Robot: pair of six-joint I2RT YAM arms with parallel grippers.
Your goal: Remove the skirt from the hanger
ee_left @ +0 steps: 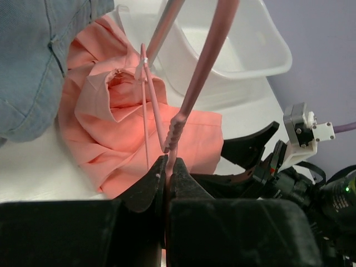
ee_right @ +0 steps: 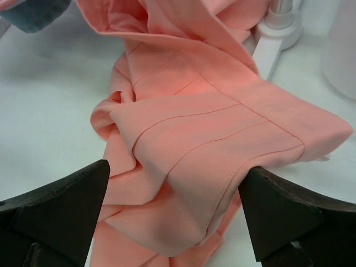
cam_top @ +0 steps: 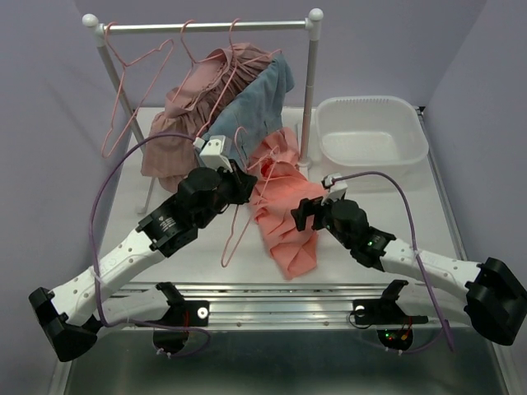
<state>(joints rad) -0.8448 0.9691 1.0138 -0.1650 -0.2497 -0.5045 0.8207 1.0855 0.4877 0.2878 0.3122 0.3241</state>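
Observation:
A salmon pleated skirt (cam_top: 284,210) lies crumpled on the white table, its upper part against a pink wire hanger (cam_top: 235,226) that leans over the table. My left gripper (cam_top: 237,183) is shut on the hanger's wire (ee_left: 183,105), next to the skirt (ee_left: 105,128). A thin hanger wire and a white clip (ee_left: 142,69) reach into the skirt's top folds; I cannot tell if it is clipped. My right gripper (cam_top: 303,212) is open, its fingers (ee_right: 61,206) on either side of a fold of the skirt (ee_right: 194,156), well above the table.
A white clothes rack (cam_top: 206,26) stands at the back with an empty pink hanger (cam_top: 123,90), a dusty-pink garment (cam_top: 193,107) and a blue denim garment (cam_top: 259,99). A white tub (cam_top: 370,132) sits at the back right beside the rack post (cam_top: 311,90).

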